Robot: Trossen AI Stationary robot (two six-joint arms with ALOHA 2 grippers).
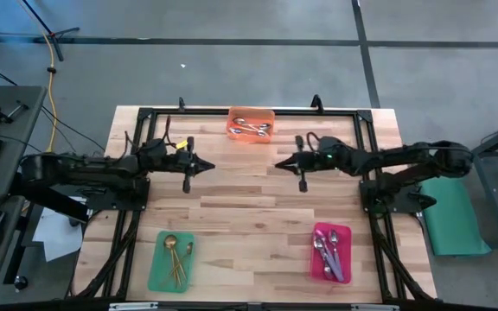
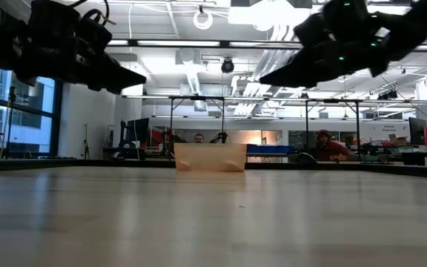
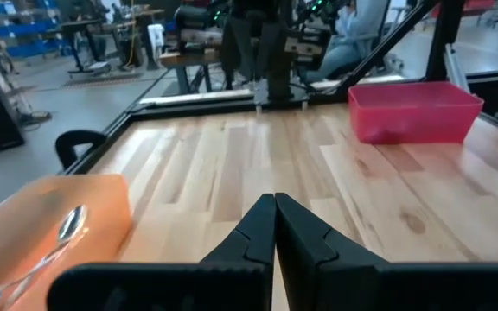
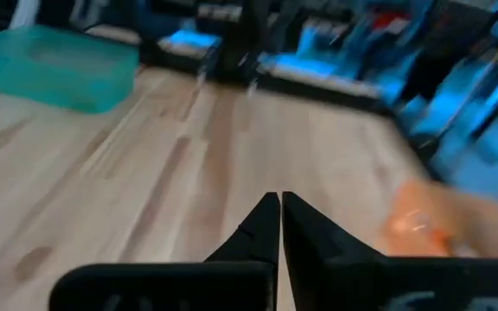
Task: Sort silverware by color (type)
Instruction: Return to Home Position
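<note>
1. Silver spoons (image 1: 249, 129) lie piled in the orange tray (image 1: 232, 115), at the middle of the bench's (image 1: 249, 216) far edge.
2. Gold spoons (image 1: 175, 253) lie in the green tray (image 1: 156, 281), near the left corner.
3. Silver and purple spoons (image 1: 328, 252) lie in the pink tray (image 1: 318, 229), near the right corner.

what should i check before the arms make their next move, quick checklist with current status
1. left gripper shut and empty, above the table: ok
2. right gripper shut and empty, facing the left one with a gap between them: ok
3. no silverware lying loose on the table outside the trays: ok
4. green tray holds only gold spoons: ok
5. pink tray holds purple-handled spoons: ok
6. orange tray spoons all one kind: cannot tell, handles too small to judge
</note>
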